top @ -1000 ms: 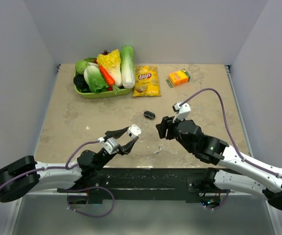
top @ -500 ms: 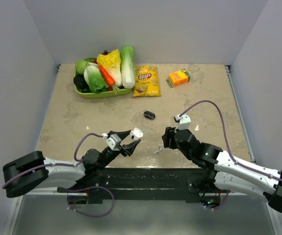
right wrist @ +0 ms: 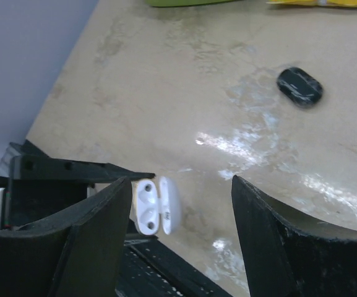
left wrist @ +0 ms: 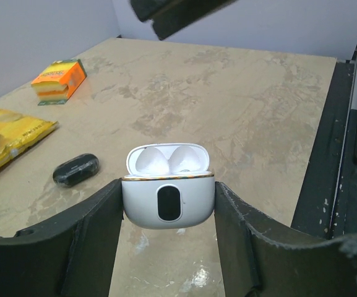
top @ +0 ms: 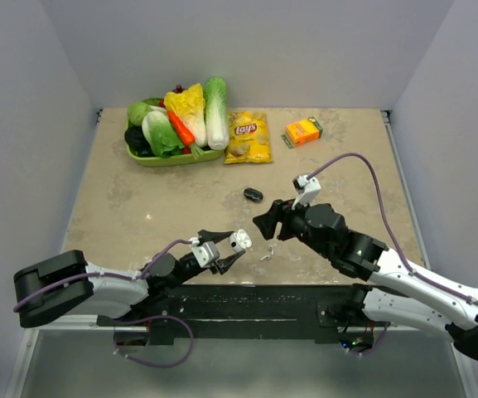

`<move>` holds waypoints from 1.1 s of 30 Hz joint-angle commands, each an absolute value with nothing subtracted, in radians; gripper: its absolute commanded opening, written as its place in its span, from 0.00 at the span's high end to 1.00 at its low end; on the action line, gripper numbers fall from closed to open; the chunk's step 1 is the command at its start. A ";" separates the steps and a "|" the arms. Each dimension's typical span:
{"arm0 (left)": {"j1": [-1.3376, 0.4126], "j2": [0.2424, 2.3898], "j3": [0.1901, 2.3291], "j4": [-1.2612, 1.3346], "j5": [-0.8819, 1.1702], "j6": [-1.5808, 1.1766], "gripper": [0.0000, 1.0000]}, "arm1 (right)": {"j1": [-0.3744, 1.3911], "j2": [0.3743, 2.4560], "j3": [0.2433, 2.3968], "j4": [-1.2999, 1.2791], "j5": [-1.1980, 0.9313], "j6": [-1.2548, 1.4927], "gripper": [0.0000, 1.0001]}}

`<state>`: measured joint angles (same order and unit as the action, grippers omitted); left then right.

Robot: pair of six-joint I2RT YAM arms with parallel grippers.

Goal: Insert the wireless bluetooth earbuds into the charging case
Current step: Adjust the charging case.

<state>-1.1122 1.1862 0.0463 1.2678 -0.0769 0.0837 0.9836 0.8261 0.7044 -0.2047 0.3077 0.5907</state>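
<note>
- A beige, marbled table (top: 139, 207) sits between plain grey walls (top: 23, 124), with a black base plate (top: 247, 303) along its near edge.
- The left gripper (top: 235, 245) is part open, its two dark fingers (left wrist: 91, 229) pressing the two sides of the charging case (left wrist: 168, 201) and holding it low over the near part of the table.
- The case is white, smooth and rounded. Its lid is flipped open, two pale hollows show inside, and there is a dark oval window on the front below a thin gold line.
- The right gripper (top: 270, 217) has its jaws spread wide with nothing between them. It hangs just beyond the case, apart from it.
- The wireless bluetooth earbuds (top: 253, 194) lie on the table near the case, beneath the right arm. They show as two small white pieces, side by side.
- A small glossy black oblong lies beyond both grippers, well apart from the case.
- At the far side are a green tray (top: 168, 160) heaped with toy vegetables, a yellow chips bag (top: 248, 137) just beside it, and an orange box (top: 302, 131) further right.
</note>
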 commanded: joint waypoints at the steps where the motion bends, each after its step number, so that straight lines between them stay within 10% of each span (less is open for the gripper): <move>1: -1.127 1.192 -0.032 1.842 -0.025 0.153 1.00 | 0.957 0.908 0.770 -0.160 0.175 0.638 0.32; 33: -1.149 1.196 -0.009 1.842 -0.091 0.176 1.00 | 0.861 1.066 0.667 -0.015 -0.158 0.655 0.48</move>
<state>-1.1416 1.1931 0.0463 1.2694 -0.1009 0.1761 0.8616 1.0660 0.6777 -0.0746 -0.1268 0.6689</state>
